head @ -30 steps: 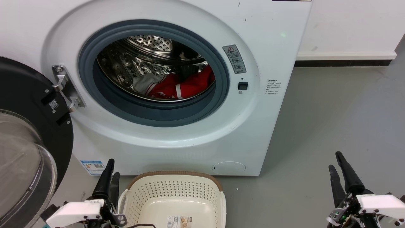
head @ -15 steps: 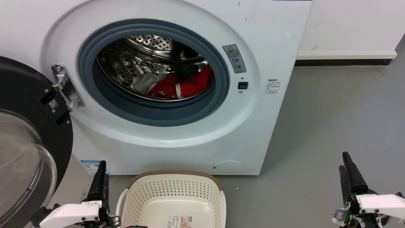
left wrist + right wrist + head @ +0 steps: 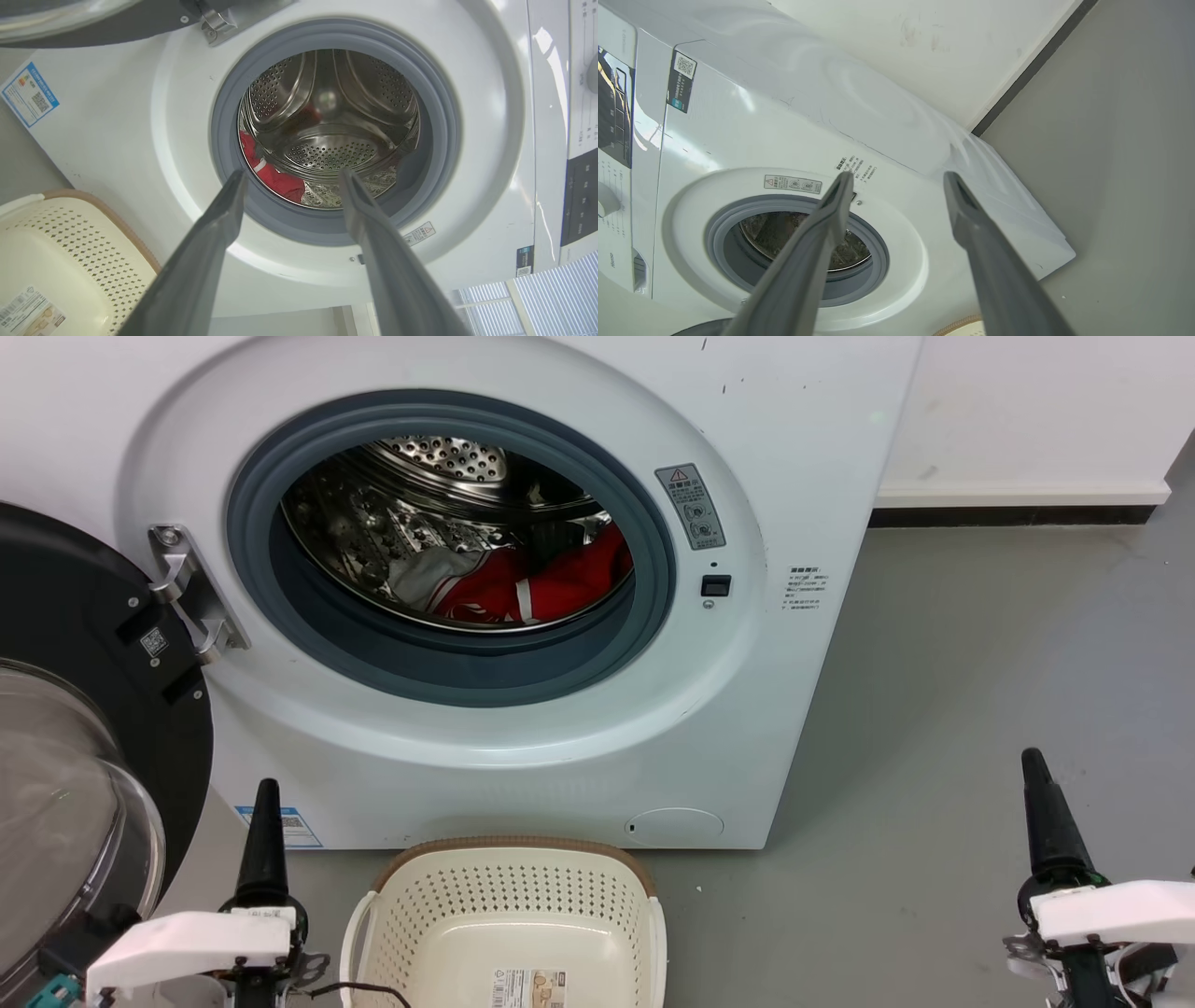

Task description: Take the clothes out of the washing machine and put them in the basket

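The washing machine (image 3: pixel 803 448) stands with its round opening uncovered. Red clothes (image 3: pixel 560 583) with white stripes and a grey panel lie low in the steel drum, and a red piece shows at the gasket's edge in the left wrist view (image 3: pixel 275 177). The cream basket (image 3: pixel 509 847) sits on the floor just in front of the machine, with a paper label on its bottom. My left gripper (image 3: pixel 265 795) is low beside the basket's left side; its wrist view shows it open (image 3: pixel 293 172) and empty, aimed at the drum. My right gripper (image 3: pixel 1033 767) hangs over bare floor at the right, open (image 3: pixel 899 175) and empty.
The machine's black-rimmed glass door (image 3: pixel 65 784) hangs open at the left, close to my left arm. Grey floor (image 3: pixel 980 691) stretches right of the machine to a white wall with a dark skirting (image 3: pixel 1008 513).
Both grippers have turned so that their fingers line up edge-on in the head view. The left one has drifted left and higher, the right one further right. The clothes and basket have stayed put.
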Controlling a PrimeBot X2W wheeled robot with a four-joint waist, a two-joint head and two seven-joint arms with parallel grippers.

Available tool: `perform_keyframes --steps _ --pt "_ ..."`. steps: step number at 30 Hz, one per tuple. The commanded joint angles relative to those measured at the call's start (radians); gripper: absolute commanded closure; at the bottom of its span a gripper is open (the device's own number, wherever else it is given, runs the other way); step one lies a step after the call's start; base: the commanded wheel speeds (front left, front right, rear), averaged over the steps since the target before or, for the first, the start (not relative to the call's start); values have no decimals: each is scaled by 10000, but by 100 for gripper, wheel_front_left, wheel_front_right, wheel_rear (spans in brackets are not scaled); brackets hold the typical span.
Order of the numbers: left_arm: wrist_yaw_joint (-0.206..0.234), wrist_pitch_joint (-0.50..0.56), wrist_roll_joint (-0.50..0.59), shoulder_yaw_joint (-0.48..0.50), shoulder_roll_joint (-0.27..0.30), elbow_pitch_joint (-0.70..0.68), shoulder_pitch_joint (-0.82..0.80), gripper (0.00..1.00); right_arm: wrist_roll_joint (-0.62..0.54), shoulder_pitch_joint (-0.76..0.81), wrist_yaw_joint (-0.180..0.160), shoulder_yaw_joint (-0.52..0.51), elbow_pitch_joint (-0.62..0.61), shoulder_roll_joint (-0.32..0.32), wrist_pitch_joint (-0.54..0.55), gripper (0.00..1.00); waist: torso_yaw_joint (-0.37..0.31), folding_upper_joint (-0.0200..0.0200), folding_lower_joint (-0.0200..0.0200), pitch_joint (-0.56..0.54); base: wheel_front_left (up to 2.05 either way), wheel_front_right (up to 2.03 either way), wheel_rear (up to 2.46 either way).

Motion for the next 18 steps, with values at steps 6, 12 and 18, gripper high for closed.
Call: perform_keyframes --steps 6,12,18 --pt "533 -262 1502 -212 24 -957 -88 0 -1868 -238 2 119 -780 -17 -266 0 -17 0 0 66 0 0 0" --pt "848 -459 2806 -572 25 -1610 -48 0 -3370 -204 2 337 -1272 -17 -468 0 -40 0 0 122 0 0 0" --pt "1056 -646 3867 -889 27 -1872 103 0 -4797 -112 2 656 -1681 -17 -655 0 -81 0 0 124 0 0 0"
